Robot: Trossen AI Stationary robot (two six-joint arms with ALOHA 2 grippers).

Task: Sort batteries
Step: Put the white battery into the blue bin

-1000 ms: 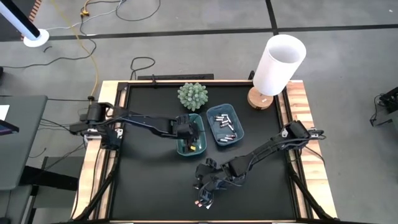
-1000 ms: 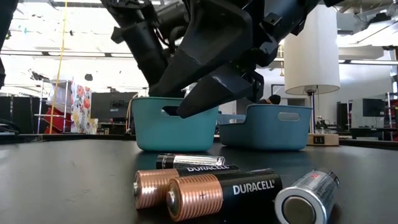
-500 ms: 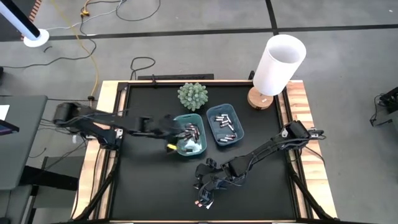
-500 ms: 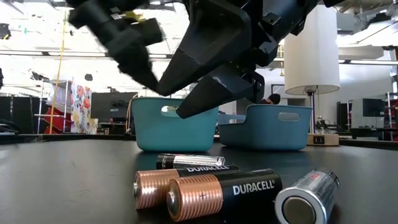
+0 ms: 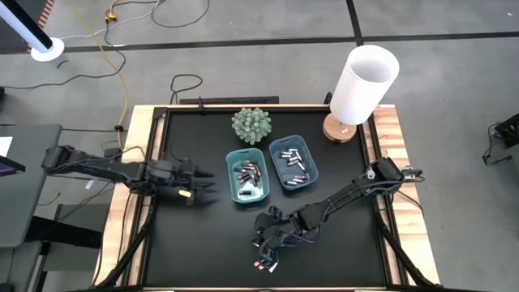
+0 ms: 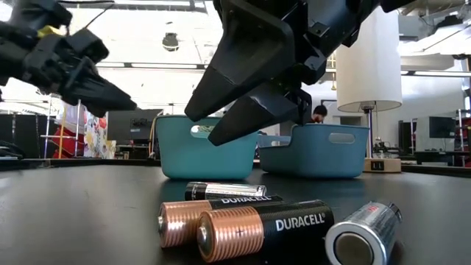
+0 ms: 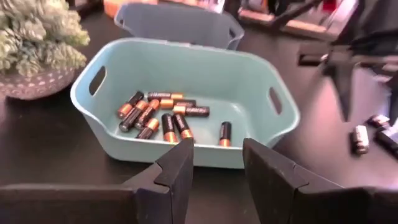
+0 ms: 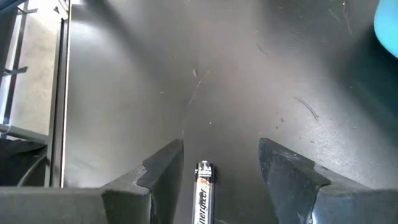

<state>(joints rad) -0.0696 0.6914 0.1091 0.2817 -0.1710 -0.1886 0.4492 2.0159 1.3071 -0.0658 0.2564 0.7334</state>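
Note:
Several loose batteries [image 6: 243,221] lie on the black table near its front edge [image 5: 263,261], some dark with copper ends, one silvery. My right gripper [image 5: 263,242] hovers open over them, and one slim battery [image 8: 203,186] lies on the table between its fingers [image 8: 221,168], apart from both. The left teal tray [image 5: 247,174] holds dark copper-ended batteries [image 7: 165,118]. Silvery ones lie in the right tray [image 5: 293,162]. My left gripper [image 5: 204,186] is open and empty, left of the left tray [image 7: 214,165].
A green potted plant [image 5: 250,125] stands behind the trays. A white lamp on a wooden base [image 5: 362,85] is at the far right corner. The table's wooden rim [image 5: 391,130] borders the black mat. Bare mat lies left of and in front of the trays.
My left gripper has drawn back from above the left tray toward the table's left edge and now points more level. The tray's batteries, covered before, now show. My right gripper and the loose batteries have kept still.

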